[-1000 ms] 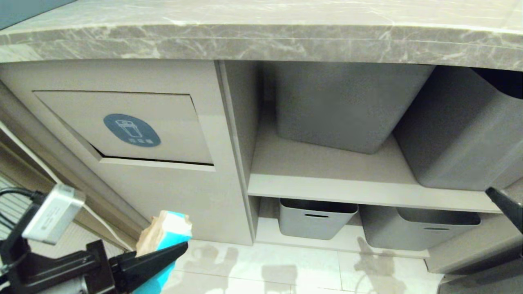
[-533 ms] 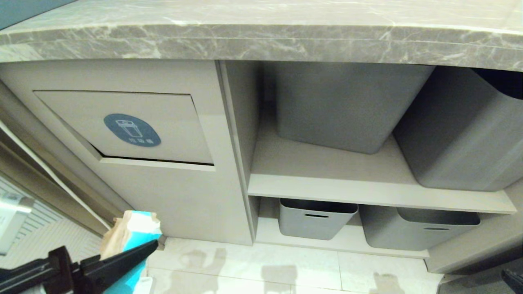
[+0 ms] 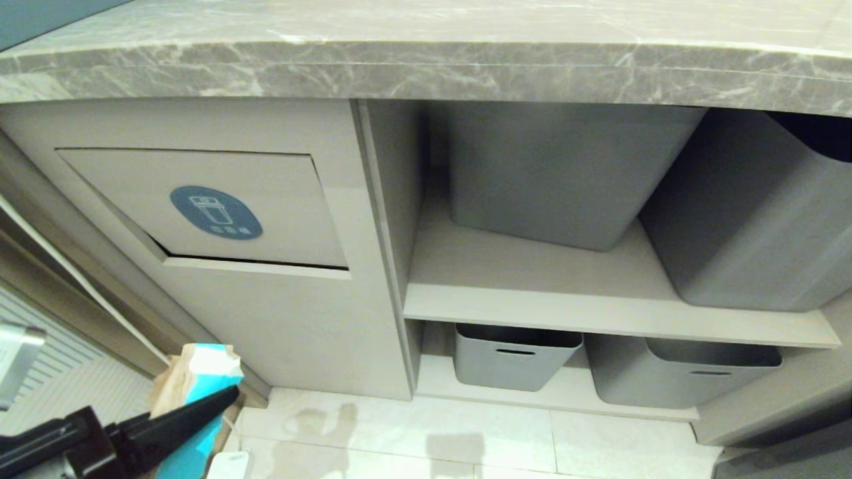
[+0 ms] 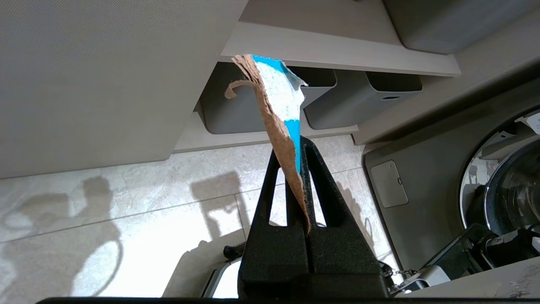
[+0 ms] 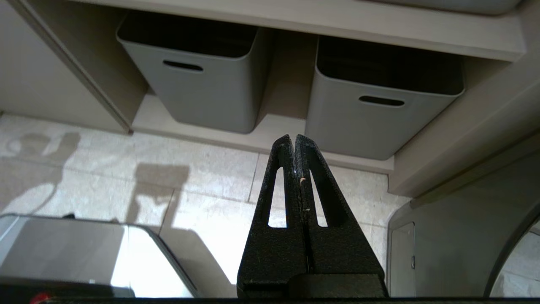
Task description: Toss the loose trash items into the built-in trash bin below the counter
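Observation:
A torn brown cardboard scrap (image 3: 190, 376) with a teal and white face sticks up from my left gripper (image 3: 223, 394), which is shut on it at the lower left, low over the floor. In the left wrist view the scrap (image 4: 276, 105) rises out of the pinched black fingers (image 4: 314, 169). The built-in trash bin's flap (image 3: 279, 219), with its blue oval sticker (image 3: 215, 211), sits above and to the right of that gripper, apart from it. The grey marble counter (image 3: 426, 66) runs across the top. My right gripper (image 5: 294, 139) is shut and empty, low over the tiles, outside the head view.
Two large grey tubs (image 3: 566, 173) (image 3: 752, 213) stand on the open shelf (image 3: 599, 313) right of the bin. Two smaller tubs (image 3: 516, 356) (image 3: 685, 372) sit beneath it. Pale tiled floor (image 3: 432, 439) lies in front, and a dark appliance front (image 4: 422, 202) is at the right.
My left gripper has moved left in the head view, still holding the scrap. The right gripper's finger dropped out of the head view at the right edge.

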### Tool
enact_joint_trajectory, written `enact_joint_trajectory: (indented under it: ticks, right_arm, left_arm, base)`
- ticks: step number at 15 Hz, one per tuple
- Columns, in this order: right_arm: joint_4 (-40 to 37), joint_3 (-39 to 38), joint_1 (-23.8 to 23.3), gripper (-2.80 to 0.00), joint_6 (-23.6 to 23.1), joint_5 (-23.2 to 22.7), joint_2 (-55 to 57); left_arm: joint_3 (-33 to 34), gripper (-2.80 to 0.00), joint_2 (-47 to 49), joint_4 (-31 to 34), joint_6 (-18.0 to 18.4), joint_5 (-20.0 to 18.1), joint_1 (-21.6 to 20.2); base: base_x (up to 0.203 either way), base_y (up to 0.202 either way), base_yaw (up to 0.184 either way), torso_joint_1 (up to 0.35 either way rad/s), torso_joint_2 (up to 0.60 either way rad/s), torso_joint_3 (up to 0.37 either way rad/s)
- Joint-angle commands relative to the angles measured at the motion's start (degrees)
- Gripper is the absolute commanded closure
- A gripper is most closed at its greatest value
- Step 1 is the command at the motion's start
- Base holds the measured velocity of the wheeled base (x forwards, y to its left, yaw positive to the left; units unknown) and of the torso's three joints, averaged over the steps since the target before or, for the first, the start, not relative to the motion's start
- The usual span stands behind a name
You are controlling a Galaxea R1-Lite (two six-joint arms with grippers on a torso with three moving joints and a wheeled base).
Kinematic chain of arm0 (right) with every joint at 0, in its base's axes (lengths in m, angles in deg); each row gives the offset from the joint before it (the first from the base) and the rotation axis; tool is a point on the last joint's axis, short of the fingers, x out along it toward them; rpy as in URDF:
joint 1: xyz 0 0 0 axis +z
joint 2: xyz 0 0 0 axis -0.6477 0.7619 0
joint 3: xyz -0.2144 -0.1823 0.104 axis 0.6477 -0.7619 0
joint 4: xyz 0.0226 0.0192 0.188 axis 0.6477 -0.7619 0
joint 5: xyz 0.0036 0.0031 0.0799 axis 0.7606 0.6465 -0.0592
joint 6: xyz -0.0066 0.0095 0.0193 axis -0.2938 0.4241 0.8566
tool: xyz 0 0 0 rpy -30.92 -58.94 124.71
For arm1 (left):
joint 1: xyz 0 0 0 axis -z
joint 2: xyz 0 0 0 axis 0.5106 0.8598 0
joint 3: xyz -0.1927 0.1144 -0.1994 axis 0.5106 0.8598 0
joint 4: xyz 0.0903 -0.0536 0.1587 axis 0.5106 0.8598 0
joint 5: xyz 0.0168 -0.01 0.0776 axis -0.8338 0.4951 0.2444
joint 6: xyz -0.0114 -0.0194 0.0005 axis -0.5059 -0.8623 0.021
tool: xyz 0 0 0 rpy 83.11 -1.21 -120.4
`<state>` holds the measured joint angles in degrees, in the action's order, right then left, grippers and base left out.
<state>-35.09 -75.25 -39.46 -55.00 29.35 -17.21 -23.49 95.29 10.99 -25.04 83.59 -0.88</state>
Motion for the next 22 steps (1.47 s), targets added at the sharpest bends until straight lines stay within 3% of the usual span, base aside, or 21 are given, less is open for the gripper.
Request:
enact_joint_trajectory:
  ticks: [1, 3, 6, 8, 10, 12, 18, 20, 22]
  right_arm:
    - [0.0, -0.2, -0.1, 0.0, 0.3, 0.2, -3.1]
    - [0.1, -0.3, -0.1, 0.0, 0.7, 0.3, -3.1]
    - [0.1, -0.3, -0.1, 0.0, 0.7, 0.3, -3.1]
    - [0.1, -0.3, -0.1, 0.0, 0.7, 0.3, -3.1]
    - [0.1, -0.3, -0.1, 0.0, 0.7, 0.4, -3.1]
    - [0.1, -0.3, -0.1, 0.0, 0.7, 0.3, -3.1]
    - [0.1, -0.3, -0.1, 0.0, 0.7, 0.4, -3.1]
    - [0.1, -0.3, -0.1, 0.0, 0.7, 0.3, -3.1]
    - [0.1, -0.3, -0.1, 0.0, 0.7, 0.3, -3.1]
  left_arm:
    - [0.3, 0.0, 0.8, -0.2, -0.2, 0.0, -0.6]
    - [0.4, 0.0, -0.3, -0.2, -0.1, 0.2, -4.4]
    - [0.2, 0.0, -1.7, -0.3, -0.2, 0.5, -18.1]
    - [-0.9, 0.0, 0.3, -1.0, 0.1, 1.3, -24.2]
    - [-3.1, 0.0, 6.1, -5.0, 0.1, 3.5, -27.3]
    - [-4.1, 0.0, 13.7, -14.0, 0.0, 4.3, -31.6]
    - [1.9, 0.0, 33.8, -42.5, 2.7, 1.4, -33.7]
    - [3.7, 0.0, 40.7, -52.4, 4.0, -1.4, -33.8]
    - [3.8, 0.0, 45.4, -55.4, 5.1, -4.3, -33.5]
  base:
    - [0.0, 0.0, 0.0, 0.0, 0.0, 0.0]
    - [0.0, 0.0, 0.0, 0.0, 0.0, 0.0]
    - [0.0, 0.0, 0.0, 0.0, 0.0, 0.0]
    - [0.0, 0.0, 0.0, 0.0, 0.0, 0.0]
    - [0.0, 0.0, 0.0, 0.0, 0.0, 0.0]
    - [0.0, 0.0, 0.0, 0.0, 0.0, 0.0]
    - [0.0, 0.0, 0.0, 0.0, 0.0, 0.0]
    - [0.0, 0.0, 0.0, 0.0, 0.0, 0.0]
    - [0.0, 0.0, 0.0, 0.0, 0.0, 0.0]
